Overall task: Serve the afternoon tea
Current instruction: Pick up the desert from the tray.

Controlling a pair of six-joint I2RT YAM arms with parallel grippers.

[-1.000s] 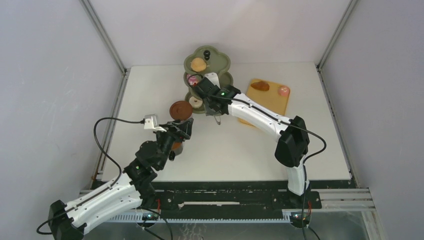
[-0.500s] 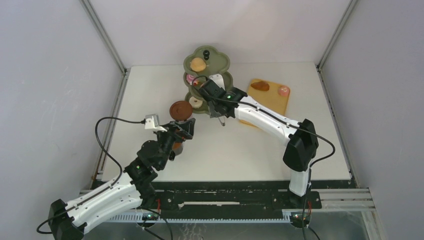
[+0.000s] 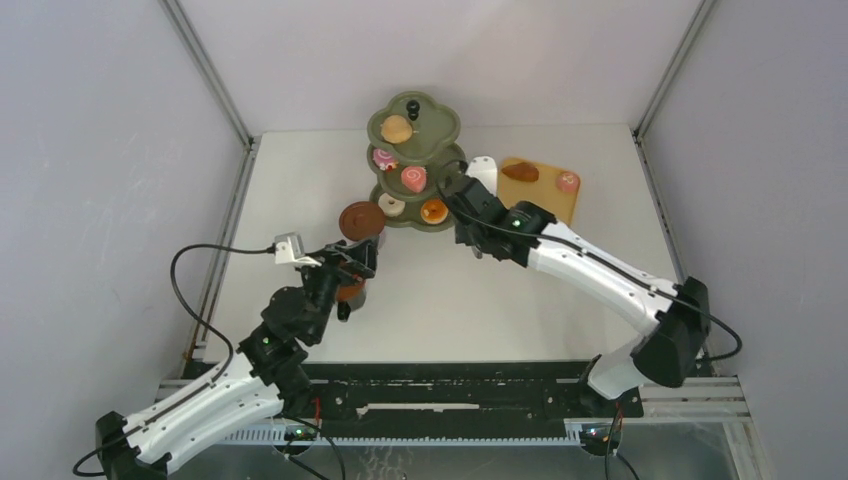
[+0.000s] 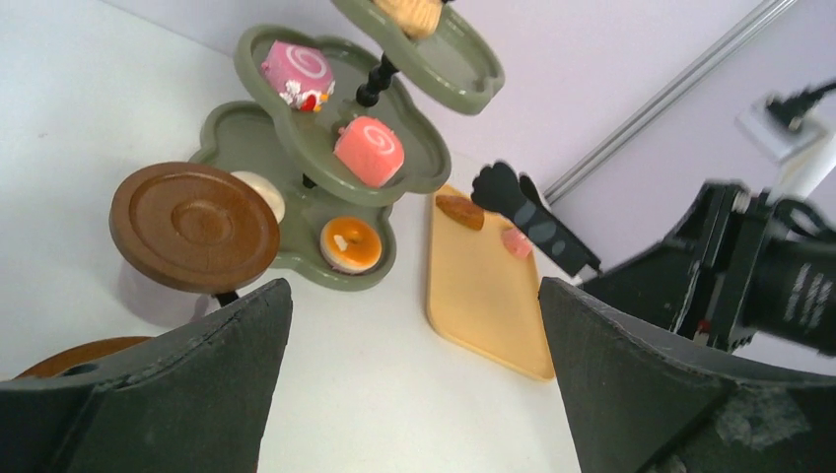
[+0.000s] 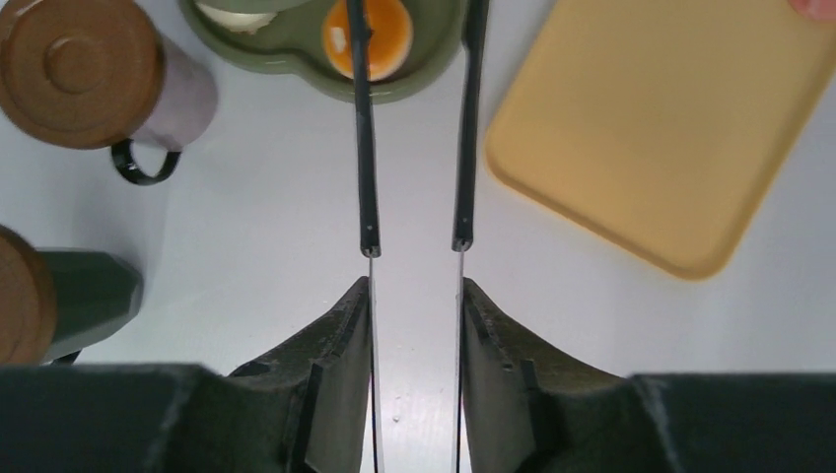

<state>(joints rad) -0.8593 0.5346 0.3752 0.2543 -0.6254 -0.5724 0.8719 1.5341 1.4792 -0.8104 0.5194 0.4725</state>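
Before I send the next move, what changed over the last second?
The right gripper, shut on the tongs, swung right from over the stand toward the tray, uncovering a pink cake and an orange donut on the tiers. The left gripper drew back slightly toward its base, jaws open. Stand and tray stayed put.

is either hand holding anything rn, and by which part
The right hand holds the black tongs by their handle end, with one finger pressed outside each arm. The left hand is open and holds nothing.
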